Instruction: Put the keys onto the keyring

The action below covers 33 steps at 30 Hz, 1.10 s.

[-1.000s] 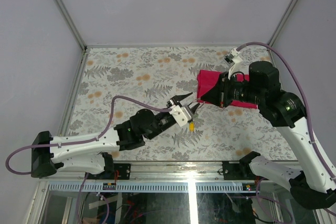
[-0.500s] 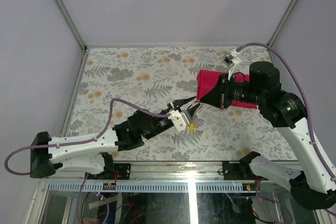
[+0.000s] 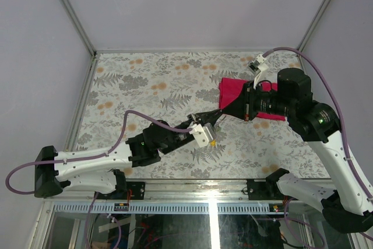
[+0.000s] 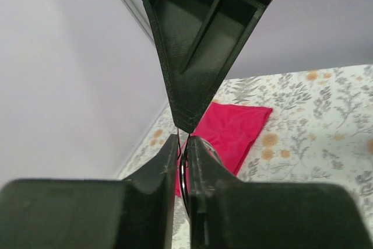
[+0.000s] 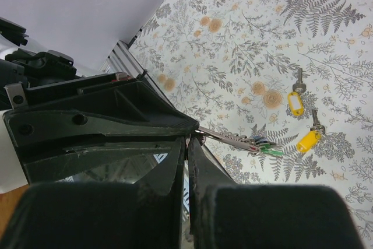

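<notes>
Both the left claw (image 4: pixel 184 150) and right claw (image 5: pixel 187 145) clamp the keyring (image 4: pixel 183 174), keys (image 5: pixel 260 143) attached.

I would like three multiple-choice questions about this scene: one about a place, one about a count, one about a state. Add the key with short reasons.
1. Where on the table does the red cloth lie?
A. near left corner
B. draped over the left arm
C. right half, partly under the right arm

2. How many yellow-tagged keys lie on the table in the right wrist view?
A. one
B. two
C. four

3. What is the state of the right gripper?
A. shut
B. wide open
C. out of every view

Key: 1 C, the top view shows the arm covering its right part; 2 B, two yellow tags lie close together; 3 A, its fingers leave only a slit.
</notes>
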Tool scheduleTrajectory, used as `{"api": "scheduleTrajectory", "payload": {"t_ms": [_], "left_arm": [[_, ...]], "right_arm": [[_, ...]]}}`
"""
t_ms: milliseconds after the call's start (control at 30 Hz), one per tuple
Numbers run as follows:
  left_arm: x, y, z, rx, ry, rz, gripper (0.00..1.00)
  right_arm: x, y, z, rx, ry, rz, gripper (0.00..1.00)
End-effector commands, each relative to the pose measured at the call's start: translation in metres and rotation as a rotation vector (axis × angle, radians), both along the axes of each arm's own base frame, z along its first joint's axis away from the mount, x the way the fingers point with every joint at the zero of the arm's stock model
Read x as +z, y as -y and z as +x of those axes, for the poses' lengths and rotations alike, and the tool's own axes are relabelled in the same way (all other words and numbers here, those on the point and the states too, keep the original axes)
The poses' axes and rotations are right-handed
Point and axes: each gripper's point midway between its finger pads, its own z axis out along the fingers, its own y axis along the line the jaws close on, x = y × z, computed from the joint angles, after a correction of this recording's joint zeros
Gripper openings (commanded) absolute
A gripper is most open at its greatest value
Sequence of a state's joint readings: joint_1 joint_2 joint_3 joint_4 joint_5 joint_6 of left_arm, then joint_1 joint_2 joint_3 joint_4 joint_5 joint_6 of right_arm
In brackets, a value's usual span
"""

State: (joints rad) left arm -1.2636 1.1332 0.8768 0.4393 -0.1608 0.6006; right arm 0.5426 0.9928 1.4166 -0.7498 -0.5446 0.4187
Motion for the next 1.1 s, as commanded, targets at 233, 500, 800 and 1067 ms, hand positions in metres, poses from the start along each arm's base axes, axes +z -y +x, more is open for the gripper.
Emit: {"api": "scheduleTrajectory", "payload": {"t_ms": [233,500,800,1067], "left_arm": [[0.029,-0.002,-0.001,0.007,-0.003,-0.086,0.00],[0.029,-0.005,0.001,0.024,-0.009,-0.088,0.00],[0.028,-0.006,0.006,0.051,-0.074,-0.092,0.00],[0.029,-0.004,0.008,0.058,-0.082,-0.093,0.00]], "right_arm": [[0.034,0.001,-0.007,0.020,0.117,0.065,0.16],[0.052,0.012,-0.004,-0.064,0.213,0.108,0.50],[0.039,0.015,0.001,-0.105,0.186,0.096,0.51],[0.018,0.005,0.005,-0.060,0.098,0.054,0.48]]}}
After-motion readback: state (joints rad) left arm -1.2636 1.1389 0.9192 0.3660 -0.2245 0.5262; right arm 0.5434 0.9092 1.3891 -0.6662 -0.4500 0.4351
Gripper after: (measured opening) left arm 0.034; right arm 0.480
